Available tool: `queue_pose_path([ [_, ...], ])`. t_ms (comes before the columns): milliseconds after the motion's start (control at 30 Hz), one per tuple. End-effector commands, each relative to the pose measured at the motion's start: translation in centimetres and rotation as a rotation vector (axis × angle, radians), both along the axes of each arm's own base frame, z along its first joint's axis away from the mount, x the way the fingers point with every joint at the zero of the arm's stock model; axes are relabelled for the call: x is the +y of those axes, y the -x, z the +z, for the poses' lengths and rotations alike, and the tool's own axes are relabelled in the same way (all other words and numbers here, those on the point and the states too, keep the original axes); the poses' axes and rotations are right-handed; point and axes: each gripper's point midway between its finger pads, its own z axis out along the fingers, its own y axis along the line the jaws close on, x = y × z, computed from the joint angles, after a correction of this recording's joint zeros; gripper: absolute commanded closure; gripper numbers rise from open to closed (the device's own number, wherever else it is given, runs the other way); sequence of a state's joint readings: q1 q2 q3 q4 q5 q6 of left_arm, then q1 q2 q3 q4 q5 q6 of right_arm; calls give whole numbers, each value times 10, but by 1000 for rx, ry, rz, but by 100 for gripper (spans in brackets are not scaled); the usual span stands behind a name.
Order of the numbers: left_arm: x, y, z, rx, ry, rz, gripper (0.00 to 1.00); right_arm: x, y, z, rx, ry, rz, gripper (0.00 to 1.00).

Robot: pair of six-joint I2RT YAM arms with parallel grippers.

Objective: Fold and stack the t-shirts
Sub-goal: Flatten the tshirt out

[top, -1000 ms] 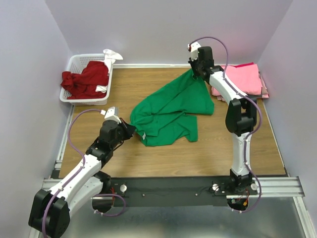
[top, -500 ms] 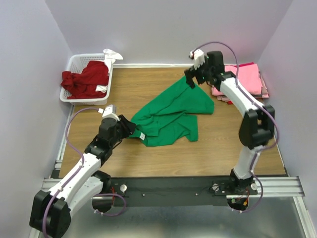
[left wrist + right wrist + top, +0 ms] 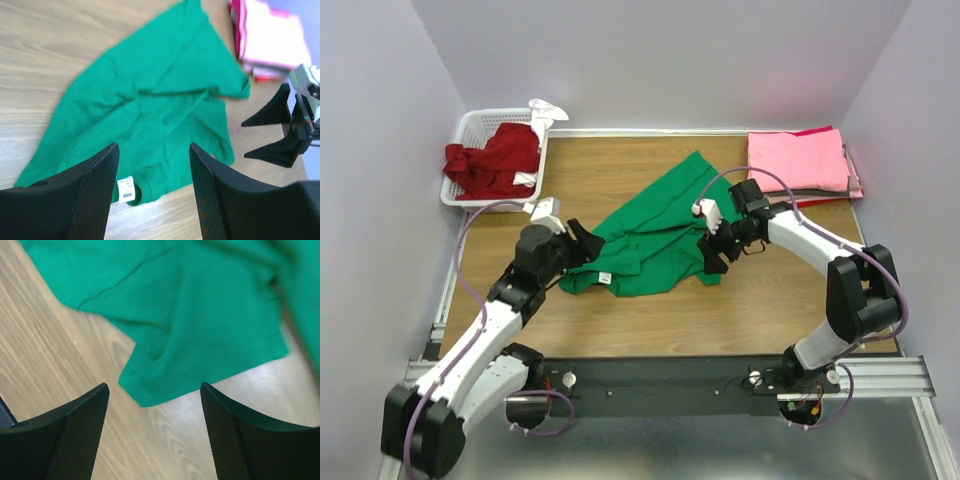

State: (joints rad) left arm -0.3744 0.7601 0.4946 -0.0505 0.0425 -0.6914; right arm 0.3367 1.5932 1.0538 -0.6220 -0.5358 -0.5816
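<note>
Green t-shirt (image 3: 655, 232) now lies loose and wrinkled in the middle of the bench (image 3: 620, 320), no longer pulled toward the far edge. A moment ago the right gripper (image 3: 713, 247) held its far tip close to the middle of the far edge. Now it has let go and has come to the near right side of the cloth, with its jaws wide apart over a folded corner. The left gripper (image 3: 584, 241) is also open and empty, at the shirt's left edge by the white neck tag (image 3: 126, 190). I judge that new grasp points are needed before any fold.

Pink t-shirts (image 3: 798, 160) are stacked in the far right corner. The dark red t-shirt (image 3: 498, 158) waits in the white basket (image 3: 467, 127) in the far left corner. Only the green cloth's own creases stand in the way.
</note>
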Motion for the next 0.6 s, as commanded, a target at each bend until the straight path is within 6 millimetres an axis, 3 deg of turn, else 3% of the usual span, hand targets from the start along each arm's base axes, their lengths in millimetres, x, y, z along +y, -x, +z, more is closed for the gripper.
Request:
queue_pose_path([
  [0, -38, 4, -30, 109, -54, -217, 34, -3, 8, -20, 28, 80, -20, 20],
  [67, -48, 0, -34, 128, -104, -246, 34, -3, 4, -23, 38, 87, -61, 20],
  [133, -58, 3, -56, 196, -192, -257, 34, -2, 1, -25, 45, 82, -93, 20],
  [167, -63, -1, -53, 196, -214, -263, 35, -2, 0, -26, 49, 84, -107, 20],
  [233, -68, 1, -73, 249, -294, -283, 36, -2, -1, -31, 63, 90, -126, 20],
  [300, -68, -2, -77, 253, -360, -272, 37, -3, -3, -34, 60, 98, -140, 20],
  [567, -95, 16, -102, 266, -544, -334, 38, -2, -3, -37, 79, 90, -156, 20],
])
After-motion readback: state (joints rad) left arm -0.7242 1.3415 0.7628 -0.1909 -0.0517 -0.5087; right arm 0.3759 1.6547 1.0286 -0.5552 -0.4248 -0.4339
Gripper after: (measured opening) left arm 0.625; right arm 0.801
